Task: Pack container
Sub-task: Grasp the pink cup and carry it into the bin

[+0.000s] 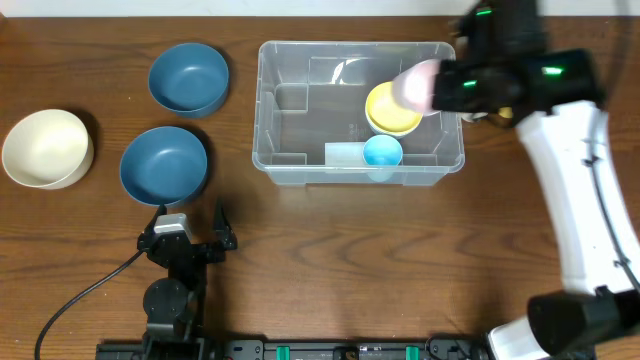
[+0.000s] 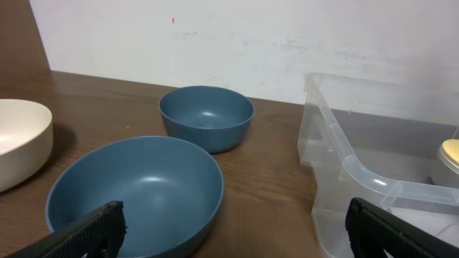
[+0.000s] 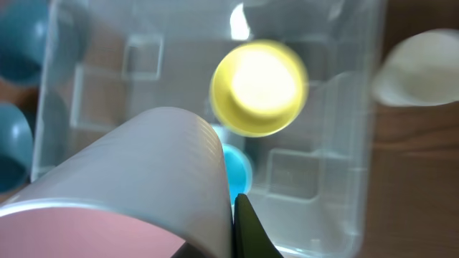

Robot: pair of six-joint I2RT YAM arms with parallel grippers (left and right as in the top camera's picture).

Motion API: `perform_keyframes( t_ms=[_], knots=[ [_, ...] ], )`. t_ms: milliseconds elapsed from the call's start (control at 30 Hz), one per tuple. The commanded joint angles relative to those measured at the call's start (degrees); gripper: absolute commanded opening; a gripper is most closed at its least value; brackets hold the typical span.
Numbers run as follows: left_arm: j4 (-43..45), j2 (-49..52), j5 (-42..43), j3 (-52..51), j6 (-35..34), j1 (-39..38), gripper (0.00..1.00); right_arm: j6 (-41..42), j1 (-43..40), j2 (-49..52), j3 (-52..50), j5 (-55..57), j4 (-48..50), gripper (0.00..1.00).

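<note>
The clear container (image 1: pixel 262 110) stands at the middle back of the table. It holds a yellow bowl (image 1: pixel 392 108) and a small light-blue cup (image 1: pixel 382 152). My right gripper (image 1: pixel 442 88) is shut on the rim of a pink bowl (image 1: pixel 418 85) with a pale outside, held above the container's right part. In the right wrist view the gripper (image 3: pixel 233 215) pinches the pink bowl's wall (image 3: pixel 143 186) over the yellow bowl (image 3: pixel 259 86) and the cup (image 3: pixel 237 168). My left gripper (image 1: pixel 190 222) is open and empty near the front edge; it also shows in the left wrist view (image 2: pixel 233 213).
Two blue bowls (image 1: pixel 188 77) (image 1: pixel 163 164) and a cream bowl (image 1: pixel 47 148) sit left of the container. The left wrist view shows the near blue bowl (image 2: pixel 136 190), the far one (image 2: pixel 206 116), the cream bowl (image 2: pixel 21 140) and the container's corner (image 2: pixel 344 150). A blurred pale object (image 3: pixel 423 68) lies beside the container.
</note>
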Motion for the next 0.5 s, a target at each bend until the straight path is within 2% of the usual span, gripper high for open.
perform_keyframes(
  t_ms=[0,200,467],
  knots=[
    [-1.88,-0.26,-1.11,-1.31,0.11,-0.22,0.98,2.71,4.81,3.69,-0.09,5.09,-1.16,0.01],
    [-1.88,-0.26,-1.11,-1.31,0.11,-0.22,0.98,5.14,9.4,9.09,-0.11,9.99,-5.53,0.01],
    [-1.88,-0.26,-1.11,-1.31,0.11,-0.22,0.98,5.92,9.73,9.86,-0.85,14.34,-8.28,0.01]
  ],
)
